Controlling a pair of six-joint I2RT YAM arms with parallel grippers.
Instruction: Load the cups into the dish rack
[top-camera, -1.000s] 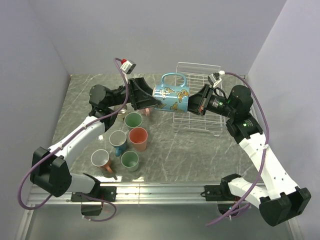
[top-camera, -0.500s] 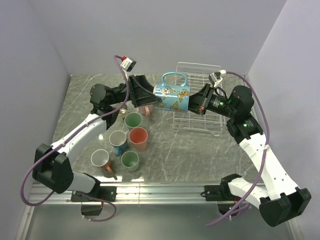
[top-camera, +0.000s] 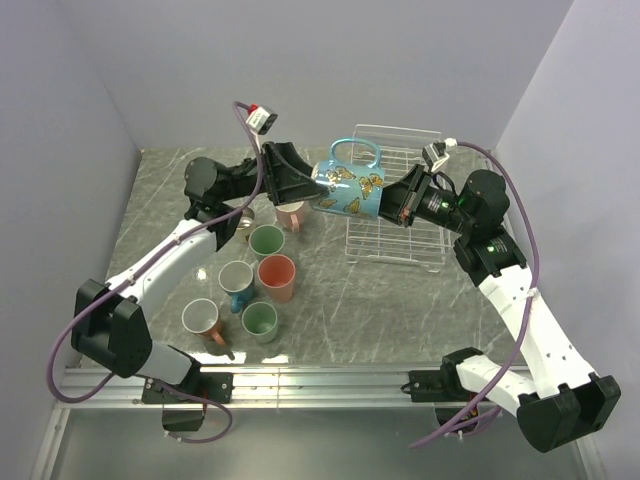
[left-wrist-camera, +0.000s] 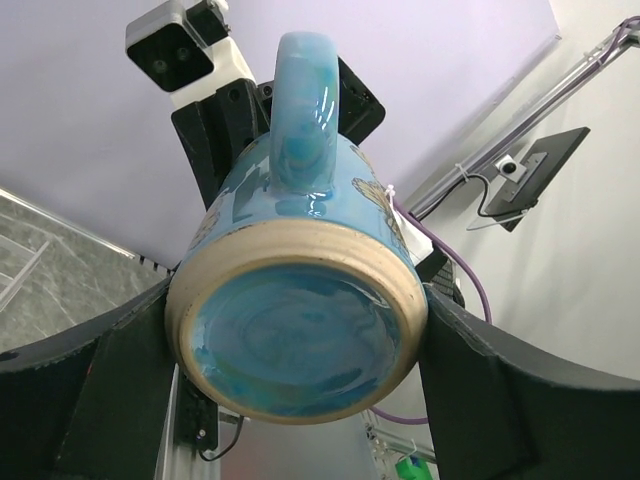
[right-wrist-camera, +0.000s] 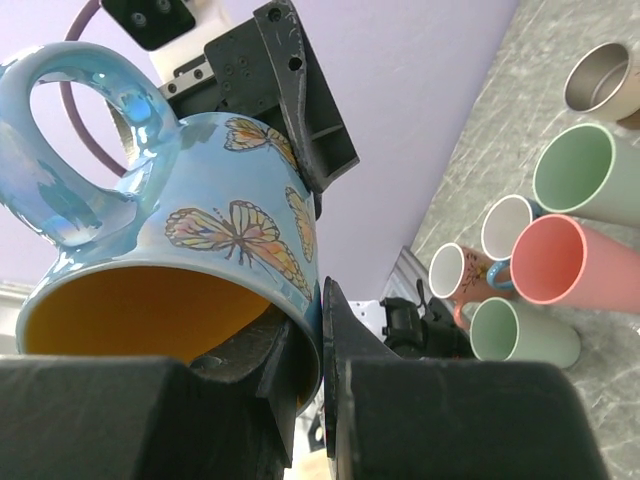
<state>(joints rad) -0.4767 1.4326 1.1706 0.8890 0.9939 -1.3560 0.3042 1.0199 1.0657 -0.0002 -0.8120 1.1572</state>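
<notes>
Tilted higher, blue mug (top-camera: 352, 192) (left gripper (top-camera: 314, 188) flanking base) near dish rack (top-camera: 400, 236).

I see a grey marbled table (top-camera: 360, 300). On it, a white wire rack (top-camera: 390, 245) sits upper right of centre; cups (top-camera: 276, 277) stand clustered centre left.

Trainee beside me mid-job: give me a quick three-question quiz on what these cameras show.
1. Multiple choice: the right gripper pinches which part of the glossy blue butterfly-print ceramic mug? A handle, B rim, C base.
2. True or false: the white wire dish rack already holds a cup.
3. Fill in: the left gripper straddles the mug's ____.
Key: 1 B; 2 false; 3 base.
</notes>
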